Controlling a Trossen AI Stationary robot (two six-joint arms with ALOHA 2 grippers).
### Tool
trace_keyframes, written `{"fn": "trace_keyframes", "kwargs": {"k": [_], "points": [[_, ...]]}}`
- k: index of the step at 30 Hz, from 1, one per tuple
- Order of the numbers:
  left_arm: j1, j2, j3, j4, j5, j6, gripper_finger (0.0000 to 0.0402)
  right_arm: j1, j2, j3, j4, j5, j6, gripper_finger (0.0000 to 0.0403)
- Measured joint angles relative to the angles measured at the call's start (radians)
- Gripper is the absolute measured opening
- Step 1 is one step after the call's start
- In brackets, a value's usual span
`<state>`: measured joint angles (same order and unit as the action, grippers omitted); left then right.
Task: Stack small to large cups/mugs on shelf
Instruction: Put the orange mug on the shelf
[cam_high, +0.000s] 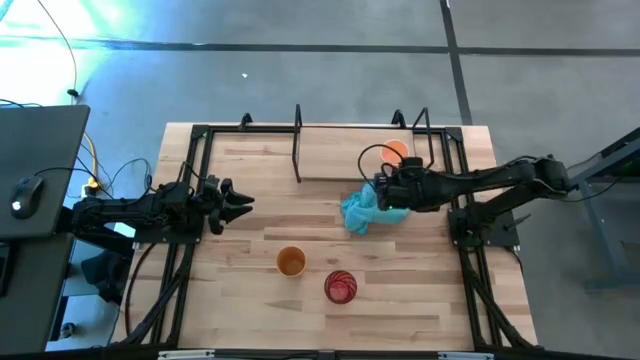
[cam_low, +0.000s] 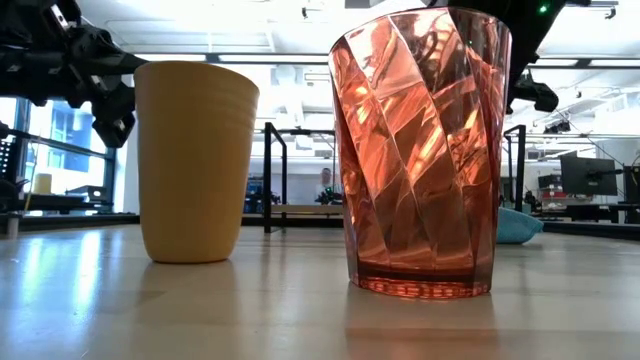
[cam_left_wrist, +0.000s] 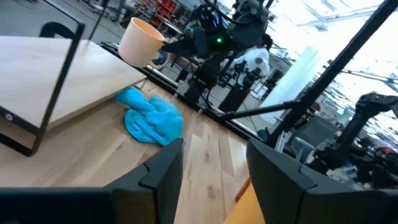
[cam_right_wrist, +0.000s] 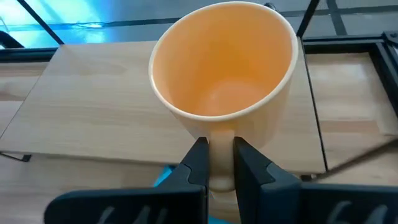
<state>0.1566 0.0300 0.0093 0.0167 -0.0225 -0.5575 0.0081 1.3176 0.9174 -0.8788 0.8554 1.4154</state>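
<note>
The pale orange mug (cam_right_wrist: 224, 81) is in my right gripper (cam_right_wrist: 220, 163), above the right part of the light-wood shelf (cam_high: 340, 150); it also shows in the left wrist view (cam_left_wrist: 142, 40). The amber-orange cup (cam_high: 290, 262) and the red translucent cup (cam_high: 340, 287) stand upright on their bases on the tabletop near its near edge, large in the low view (cam_low: 195, 160) (cam_low: 425, 150). My left gripper (cam_high: 240, 203) is open and waits over the table's left side, touching nothing. My right gripper pinches the mug's handle (cam_right_wrist: 221, 146) between its two fingers (cam_right_wrist: 198, 163). The fingers come from the table's near side, and the mug's open mouth faces up. The mug is about upright over the shelf board; whether its base touches the board I cannot tell.
A crumpled light blue cloth (cam_high: 365, 212) lies on the table just in front of the shelf, under my right wrist. The shelf's black frame legs (cam_high: 297, 145) stand up at its left and right ends. A black table frame (cam_high: 190, 160) runs along the edges.
</note>
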Motion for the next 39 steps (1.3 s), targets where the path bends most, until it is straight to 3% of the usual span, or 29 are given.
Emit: {"fn": "trace_keyframes", "kwargs": {"k": [5,17,39], "points": [[0.0,0.0,0.0,0.01,-0.045,0.0,0.0166,-0.06,-0.04,-0.05,0.156,-0.048,-0.158,0.0015],[0.0,0.0,0.0,0.016,-0.077,-0.009,0.0166,-0.216,-0.042,-0.052,0.236,-0.172,-0.377,0.0014],[0.0,0.0,0.0,0.015,-0.081,-0.018,0.0166,-0.283,-0.042,-0.052,0.323,-0.225,-0.452,0.0014]]}}
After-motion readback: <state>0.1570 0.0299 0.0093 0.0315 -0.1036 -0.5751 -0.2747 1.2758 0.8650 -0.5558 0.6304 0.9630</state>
